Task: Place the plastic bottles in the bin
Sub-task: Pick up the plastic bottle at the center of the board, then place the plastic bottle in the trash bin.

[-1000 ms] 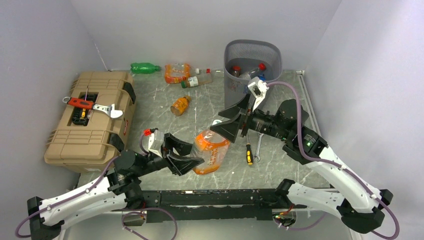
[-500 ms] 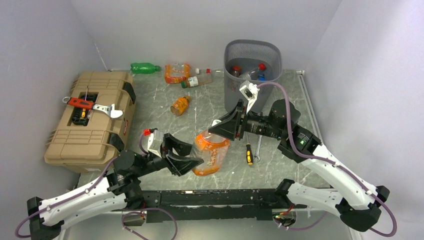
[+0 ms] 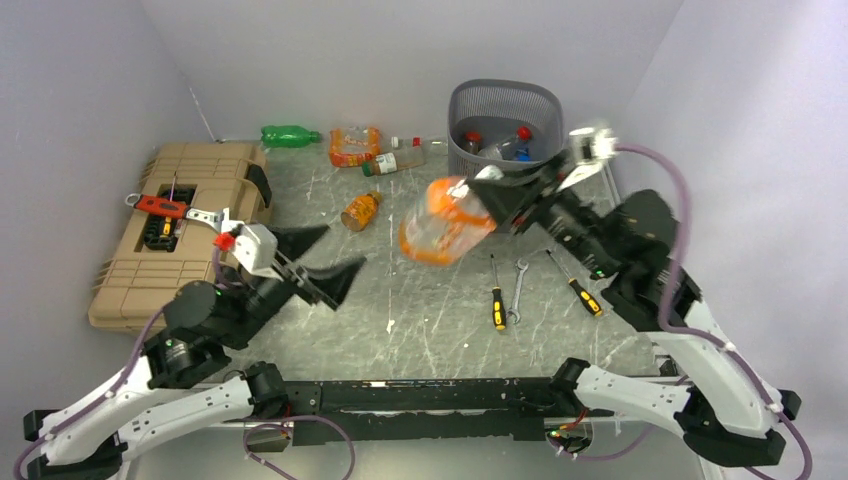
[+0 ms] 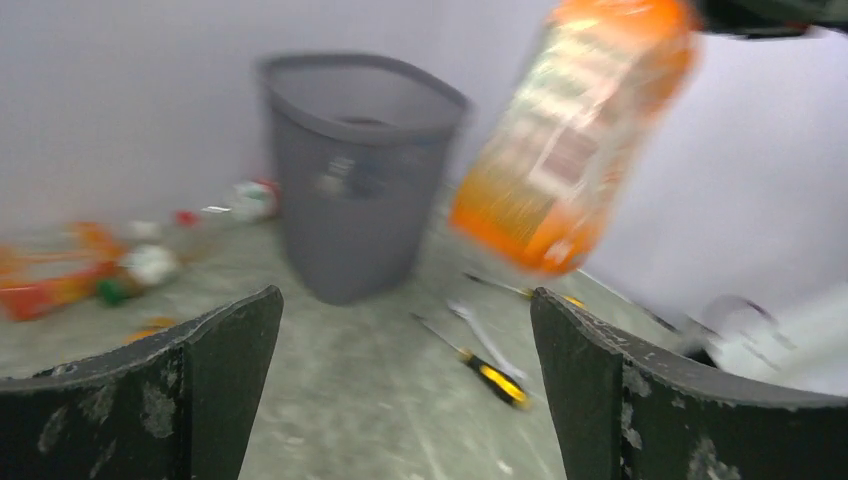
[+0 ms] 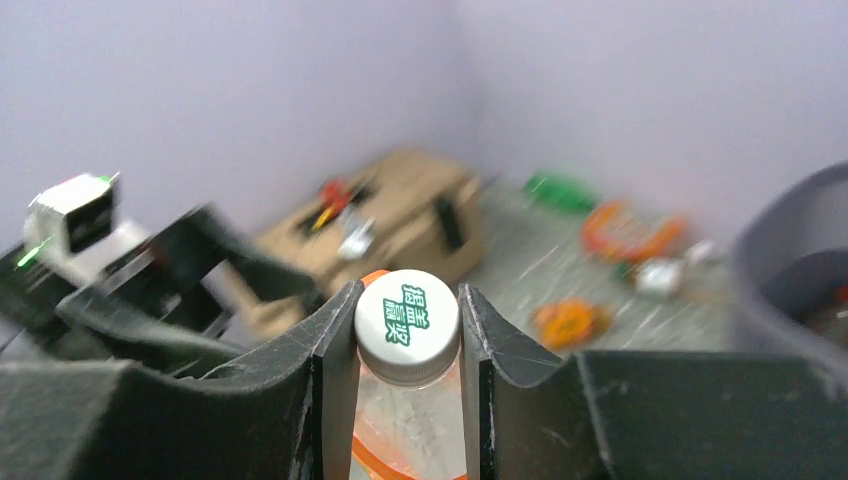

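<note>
A big clear bottle with an orange label (image 3: pixel 445 222) hangs tilted in the air just left of the bin (image 3: pixel 505 96). My right gripper (image 3: pixel 497 195) is shut on its white cap (image 5: pixel 407 325). In the left wrist view the same bottle (image 4: pixel 575 130) is blurred, up beside the grey mesh bin (image 4: pixel 350 180). My left gripper (image 3: pixel 325 258) stands open and empty above the table near the toolbox. Bottles (image 3: pixel 497 143) lie inside the bin. On the table at the back lie a green bottle (image 3: pixel 290 135), an orange-labelled one (image 3: pixel 355 147), a clear one (image 3: pixel 393 160) and a small orange one (image 3: pixel 361 210).
A tan toolbox (image 3: pixel 185 265) with hand tools on its lid stands at the left. Two black-and-yellow screwdrivers (image 3: pixel 497 305) (image 3: pixel 578 287) and a wrench (image 3: pixel 517 290) lie on the table in front of the bin. Walls close in on three sides.
The left gripper let go of the big orange bottle, opened wide and drew back to the left. The right gripper shut on the cap and lifted the bottle toward the bin.
</note>
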Robot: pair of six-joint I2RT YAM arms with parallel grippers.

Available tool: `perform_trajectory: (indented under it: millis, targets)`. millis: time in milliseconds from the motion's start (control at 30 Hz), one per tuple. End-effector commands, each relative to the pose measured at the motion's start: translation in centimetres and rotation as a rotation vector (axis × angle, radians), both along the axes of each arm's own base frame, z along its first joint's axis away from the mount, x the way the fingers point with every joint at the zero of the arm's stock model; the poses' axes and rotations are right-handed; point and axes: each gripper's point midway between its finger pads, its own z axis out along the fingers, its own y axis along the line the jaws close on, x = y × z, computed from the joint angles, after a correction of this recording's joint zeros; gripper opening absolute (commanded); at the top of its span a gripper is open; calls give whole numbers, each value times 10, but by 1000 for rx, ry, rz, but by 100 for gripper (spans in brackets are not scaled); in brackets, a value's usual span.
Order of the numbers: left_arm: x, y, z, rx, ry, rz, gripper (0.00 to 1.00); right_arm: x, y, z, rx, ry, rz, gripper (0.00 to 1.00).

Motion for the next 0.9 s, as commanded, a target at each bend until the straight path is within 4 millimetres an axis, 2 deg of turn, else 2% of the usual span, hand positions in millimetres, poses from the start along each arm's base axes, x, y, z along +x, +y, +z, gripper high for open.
perform_trajectory:
  millis: [0, 33, 100, 133, 200, 267, 333, 467, 500, 600, 867]
  targets:
    - [63, 73, -6, 296, -26, 532, 99, 49, -86, 85, 156, -203, -534, 0]
    - [68, 75, -10, 350, -38, 570, 99, 61, -99, 94, 158, -217, -645, 0]
    - [74, 71, -23, 427, -47, 583, 99, 88, -110, 100, 94, -239, -815, 0]
    - [75, 67, -33, 448, -43, 573, 99, 108, -104, 94, 31, -235, -869, 0]
    - [76, 59, -50, 459, -32, 546, 99, 138, -110, 103, 47, -232, -935, 0]
    - [76, 55, -62, 450, -31, 534, 100, 171, -122, 100, 69, -193, -970, 0]
    - [75, 56, -66, 421, -35, 531, 100, 204, -136, 93, 85, -159, -1016, 0]
    - [70, 66, -63, 403, -24, 542, 100, 263, -153, 69, 89, -128, -1066, 0]
    - [70, 71, -65, 407, -19, 558, 100, 283, -151, 56, 79, -102, -1064, 0]
    - [69, 80, -65, 394, -4, 589, 99, 322, -151, 25, 40, -52, -1077, 0]
    - [68, 77, -70, 409, 8, 572, 99, 385, -144, -47, 7, 18, -1011, 0]
